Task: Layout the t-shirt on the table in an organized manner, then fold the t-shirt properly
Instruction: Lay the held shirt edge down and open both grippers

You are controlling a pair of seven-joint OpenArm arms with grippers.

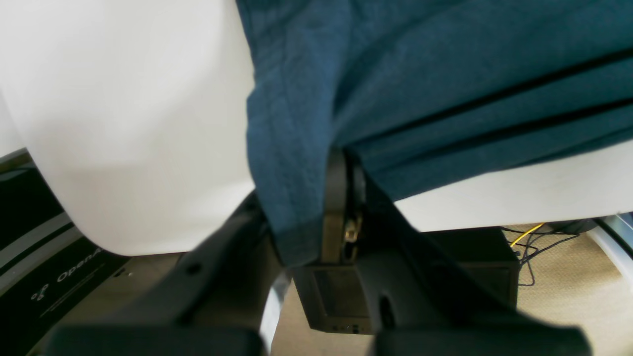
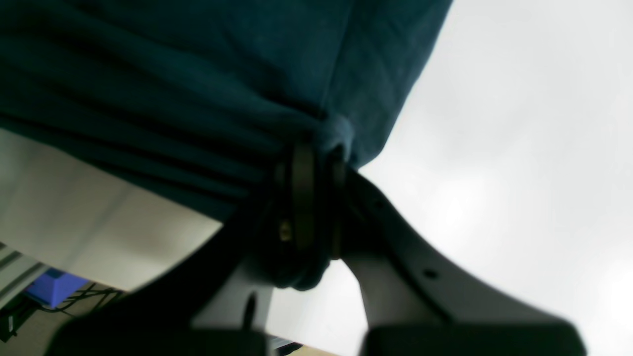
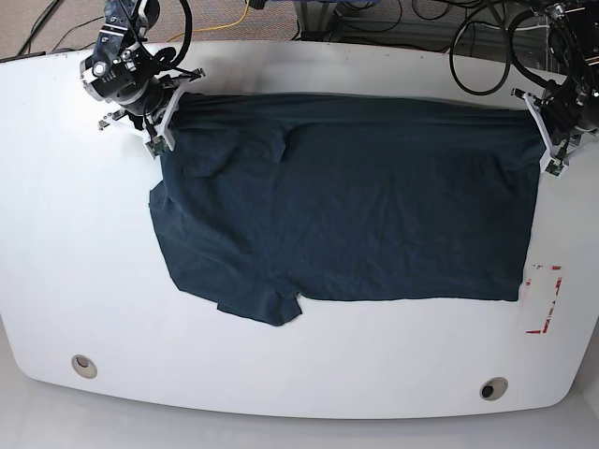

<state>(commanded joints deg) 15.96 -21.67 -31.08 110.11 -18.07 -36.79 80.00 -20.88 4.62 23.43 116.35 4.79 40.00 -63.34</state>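
- The left gripper (image 1: pixel 346 198) sits at the upper right of the base view, its jaws pinched tight on a corner of the t-shirt (image 3: pixel 356 201).
- The right gripper (image 2: pixel 316 183), upper left in that view, is clamped the same way on the opposite corner, cloth bunched between its jaws.
- The shirt lies spread across the middle of the table (image 3: pixel 75 243), its top edge stretched between the two grippers.
- Red tape (image 3: pixel 545 297) marks the tabletop just beside the shirt's lower right corner.
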